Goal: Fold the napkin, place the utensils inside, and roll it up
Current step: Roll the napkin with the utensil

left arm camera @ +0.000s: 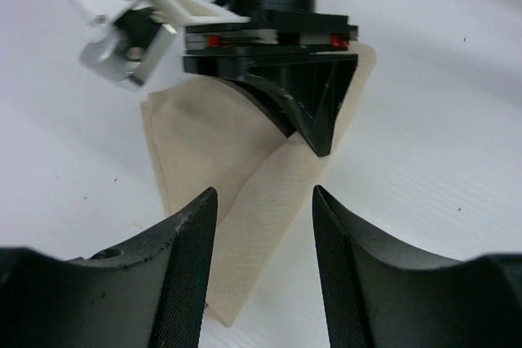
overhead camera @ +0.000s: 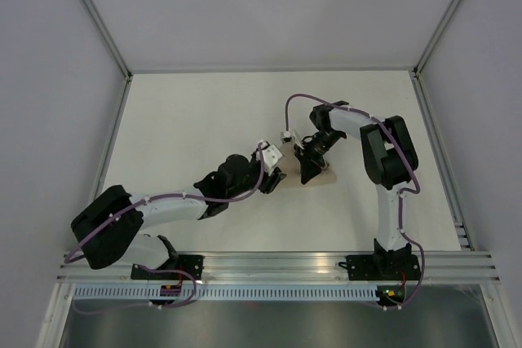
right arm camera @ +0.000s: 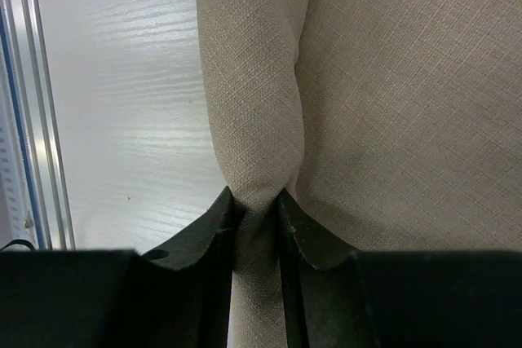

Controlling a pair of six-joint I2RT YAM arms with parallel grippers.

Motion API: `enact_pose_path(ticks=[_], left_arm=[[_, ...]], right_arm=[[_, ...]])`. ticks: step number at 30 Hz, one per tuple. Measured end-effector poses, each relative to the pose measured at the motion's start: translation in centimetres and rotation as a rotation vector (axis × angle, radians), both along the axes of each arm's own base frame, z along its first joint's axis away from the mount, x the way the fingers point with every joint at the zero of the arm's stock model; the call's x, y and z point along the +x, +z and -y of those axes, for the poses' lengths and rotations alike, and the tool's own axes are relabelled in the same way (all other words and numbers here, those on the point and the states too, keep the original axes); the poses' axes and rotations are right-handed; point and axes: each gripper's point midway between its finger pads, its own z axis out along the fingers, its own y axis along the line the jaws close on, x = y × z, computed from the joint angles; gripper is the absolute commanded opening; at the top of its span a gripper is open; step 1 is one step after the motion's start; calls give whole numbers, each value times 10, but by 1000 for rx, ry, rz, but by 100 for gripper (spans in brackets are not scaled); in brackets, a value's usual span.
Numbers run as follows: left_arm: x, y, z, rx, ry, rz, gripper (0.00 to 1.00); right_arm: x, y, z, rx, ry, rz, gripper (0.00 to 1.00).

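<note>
The tan napkin [left arm camera: 204,144] lies mostly flat, with one edge folded into a ridge, on the white table; from above only a sliver of the napkin [overhead camera: 327,175] shows beside the arms. My right gripper [right arm camera: 257,205] is shut on a rolled ridge of the napkin [right arm camera: 391,103], and its black fingers [left arm camera: 310,112] press down on the cloth in the left wrist view. My left gripper [left arm camera: 265,201] faces it, open, with the napkin's near corner lying under the gap, touching neither jaw. In the top view the left gripper [overhead camera: 276,178] and right gripper [overhead camera: 310,174] nearly meet. The utensils are hidden or out of view.
A purple cable [overhead camera: 306,97] arcs over the right arm. An aluminium rail [overhead camera: 277,266] runs along the near edge, another along the right side [overhead camera: 447,169]. Grey walls enclose the white table [overhead camera: 204,120]. In the right wrist view the rail [right arm camera: 33,120] is at the left.
</note>
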Motion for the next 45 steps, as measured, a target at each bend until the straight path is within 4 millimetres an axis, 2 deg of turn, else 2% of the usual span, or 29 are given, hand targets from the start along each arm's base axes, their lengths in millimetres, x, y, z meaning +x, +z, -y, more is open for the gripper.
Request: enact_pose_path(ticks=[5,10,16,25,27,30,31,34,39,42,45], left_arm=[[-13,-21,30,204,-81,158,57],[-14,-46,50,367,-161,242,60],[-5,-74,62,499,-222,267,59],[1,-104,67,584,-254,248,58],[4,-104,68,587,-250,246,56],[5,-107,68,597,-262,229,39],[5,-108,69,603,-268,222,28],[3,-110,69,620,-290,196,15],[3,-111,69,620,-316,167,4],[3,-111,69,609,-327,155,2],[3,-112,69,600,-339,145,2]], right_arm=[[0,-1,0,-5,-8,-50,31],[0,-1,0,-9,-11,-71,31],[0,-1,0,-7,-15,-84,31],[-4,-1,0,-5,-22,-123,31],[-6,-1,0,-6,-24,-135,31],[-7,-1,0,-7,-25,-138,31],[-7,-1,0,-7,-25,-139,31],[-6,-1,0,-8,-26,-139,34],[-7,0,-1,-9,-30,-146,45],[-7,2,-1,-4,-35,-150,58],[-8,6,0,3,-48,-167,65]])
